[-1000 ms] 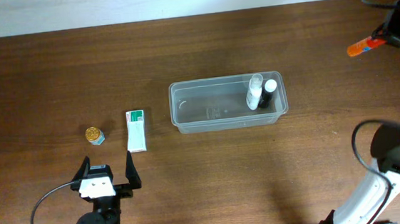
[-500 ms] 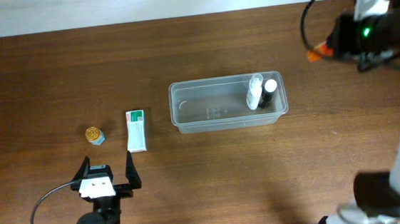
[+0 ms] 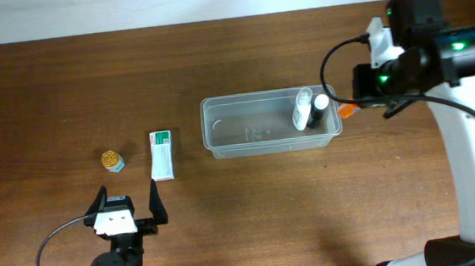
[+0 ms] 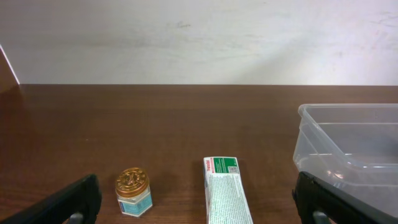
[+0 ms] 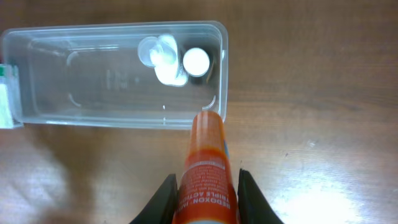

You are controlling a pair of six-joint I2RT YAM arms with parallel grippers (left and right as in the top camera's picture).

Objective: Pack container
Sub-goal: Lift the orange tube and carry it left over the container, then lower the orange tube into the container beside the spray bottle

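Note:
The container [image 3: 250,129] is a clear rectangular tub at mid-table, also in the right wrist view [image 5: 93,74] and at the right of the left wrist view [image 4: 354,143]. A small clear bottle [image 3: 303,108] and a white-capped black bottle [image 3: 320,109] stand in its right end. My right gripper [image 3: 362,102] hovers just off the tub's right end, shut on an orange tube [image 5: 205,155] whose tip [image 3: 348,109] points at the tub's right wall. My left gripper [image 3: 127,193] rests open near the front left, with nothing between its fingers.
A small gold-lidded jar [image 3: 112,161] and a white and green box [image 3: 162,154] lie left of the tub, just ahead of the left gripper; both show in the left wrist view, jar [image 4: 134,191] and box [image 4: 227,193]. A pale wall borders the table's far edge.
The right arm has swung in from the far right corner, carrying the orange tube leftward and nearer, to the tub's right end. The left arm has not moved.

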